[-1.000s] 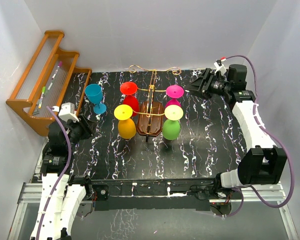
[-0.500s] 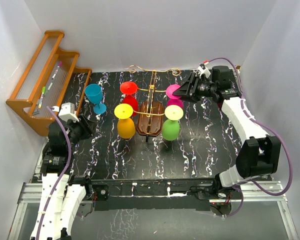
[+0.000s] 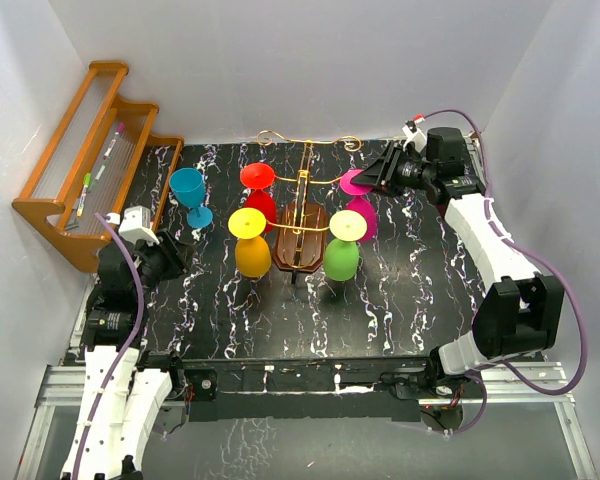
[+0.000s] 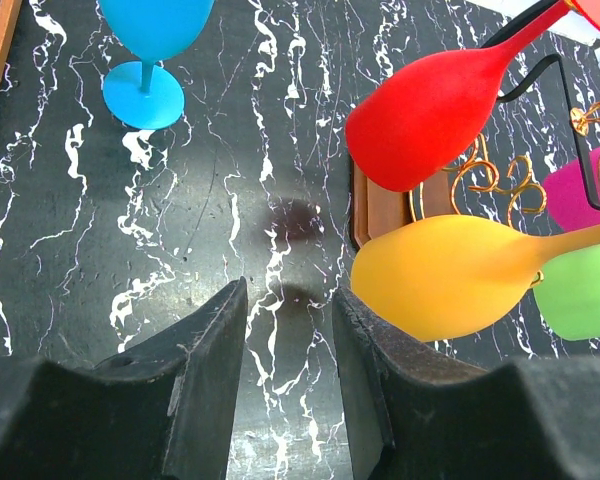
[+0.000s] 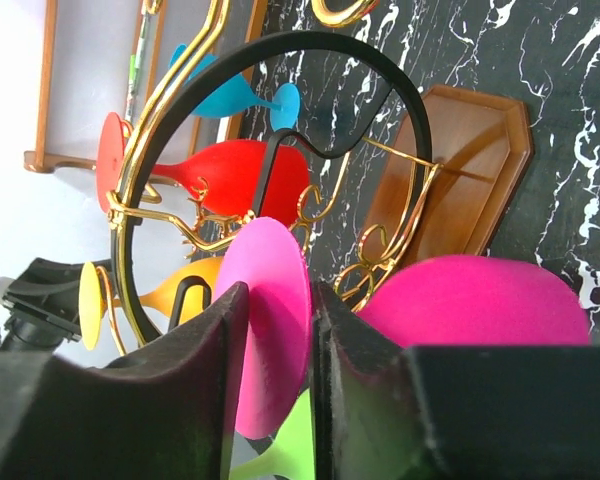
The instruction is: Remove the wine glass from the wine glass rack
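1. A black surface (image 3: 400, 290) veined with white is lying between plain white walls (image 3: 280, 60).
2. An orange-brown stepped shelf (image 3: 50, 215) is leaning at the far left edge of the surface, and a few pens (image 3: 110, 145) are lying on its steps.
3. The wine glass rack (image 3: 298, 255) is standing in the middle of the surface.
4. Four glasses are hanging bowl-down from the rack's gold wire arms: a red glass (image 3: 260, 205) at the far left, a yellow glass (image 3: 253, 255) at the near left, a green glass (image 3: 342, 260) at the near right and the pink wine glass (image 3: 356, 183) at the far right.
5. A blue glass (image 3: 188, 187) is standing upright on the surface, left of the rack and apart from it.
6. The right pincer (image 5: 277, 295) is reaching in from the far right and grasping the pink wine glass by its round foot, with one finger pressing on each face of the disc. The pink bowl is hanging just below, beside the rack's wooden base.
7. The left pincer (image 4: 288, 290) is hovering released over the bare surface to the near left of the rack. Its fingers are standing apart with nothing between them, well away from the pink wine glass.
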Robot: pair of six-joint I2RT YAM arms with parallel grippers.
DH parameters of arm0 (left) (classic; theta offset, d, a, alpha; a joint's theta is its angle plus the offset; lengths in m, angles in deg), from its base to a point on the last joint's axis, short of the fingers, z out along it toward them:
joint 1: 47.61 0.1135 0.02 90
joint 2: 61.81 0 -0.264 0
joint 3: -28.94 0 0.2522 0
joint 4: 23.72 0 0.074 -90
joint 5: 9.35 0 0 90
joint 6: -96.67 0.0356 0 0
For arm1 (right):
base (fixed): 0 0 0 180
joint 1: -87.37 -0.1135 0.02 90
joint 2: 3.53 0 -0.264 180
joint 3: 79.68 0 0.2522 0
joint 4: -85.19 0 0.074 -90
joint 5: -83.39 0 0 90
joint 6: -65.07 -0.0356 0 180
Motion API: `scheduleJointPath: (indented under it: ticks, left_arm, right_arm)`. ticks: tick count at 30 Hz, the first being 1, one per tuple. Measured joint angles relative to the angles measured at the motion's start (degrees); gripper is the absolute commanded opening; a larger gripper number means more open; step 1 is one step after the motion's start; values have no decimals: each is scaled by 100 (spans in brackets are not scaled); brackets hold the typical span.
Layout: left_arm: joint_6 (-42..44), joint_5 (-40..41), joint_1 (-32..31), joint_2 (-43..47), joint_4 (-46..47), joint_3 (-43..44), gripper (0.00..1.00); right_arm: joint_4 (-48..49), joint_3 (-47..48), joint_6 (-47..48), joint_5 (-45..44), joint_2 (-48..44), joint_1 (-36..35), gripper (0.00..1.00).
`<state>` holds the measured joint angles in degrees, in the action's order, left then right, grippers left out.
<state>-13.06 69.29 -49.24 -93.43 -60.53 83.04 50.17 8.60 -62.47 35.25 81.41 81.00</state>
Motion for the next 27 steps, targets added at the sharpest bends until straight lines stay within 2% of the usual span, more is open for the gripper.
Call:
scheduleJointPath:
  ticks: [6, 12, 21, 27]
  left_arm:
    - [2, 0, 0, -4, 9, 0, 39]
    - [2, 0, 0, -4, 9, -2, 39]
    - [0, -2, 0, -4, 13, -4, 39]
    - [0, -2, 0, -4, 17, -7, 39]
  right_arm:
    - [-151, 44, 39, -273, -142, -2, 14]
    - [-260, 44, 57, -470, -249, -17, 10]
    - [-385, 114, 52, -557, -251, -28, 19]
    - [-400, 114, 85, -597, -251, -37, 34]
